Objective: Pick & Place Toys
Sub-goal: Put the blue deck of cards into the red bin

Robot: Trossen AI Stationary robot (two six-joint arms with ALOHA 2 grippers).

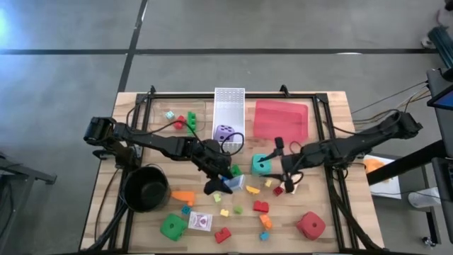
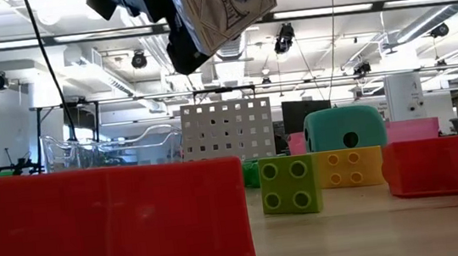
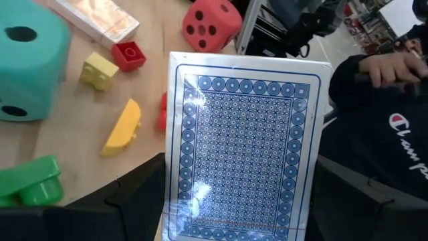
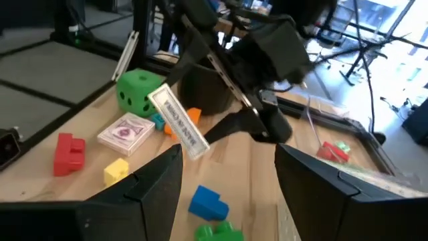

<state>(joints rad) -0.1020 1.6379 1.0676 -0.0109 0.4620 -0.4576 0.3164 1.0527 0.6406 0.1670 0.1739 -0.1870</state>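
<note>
A blue-patterned card pack (image 3: 241, 140) is lifted over the table's middle, with my left gripper (image 1: 225, 184) shut on it. In the low view the pack (image 2: 220, 5) hangs high above the bricks. My right gripper (image 4: 227, 194) stands open and holds nothing, just right of the teal die (image 1: 262, 165), facing the left gripper. A purple die (image 1: 224, 132) lies in the white basket (image 1: 229, 99). A green die (image 1: 173, 227), a red die (image 1: 311, 225), a red-backed card pack (image 1: 200, 221) and several small bricks lie on the tabletop. My left gripper pinches the card pack across its width, one finger (image 3: 134, 197) on each long edge (image 3: 175, 201), near the end closest to the wrist. The pack's patterned face looks toward the wrist camera. The pack (image 4: 179, 124) is clear of the table and tilted.
A red tray (image 1: 281, 119) stands at the back right beside the white basket. A round black pot (image 1: 146, 188) sits at the left. Loose bricks are strewn across the near half. A person in a dark sweater (image 3: 381, 127) is beyond the table.
</note>
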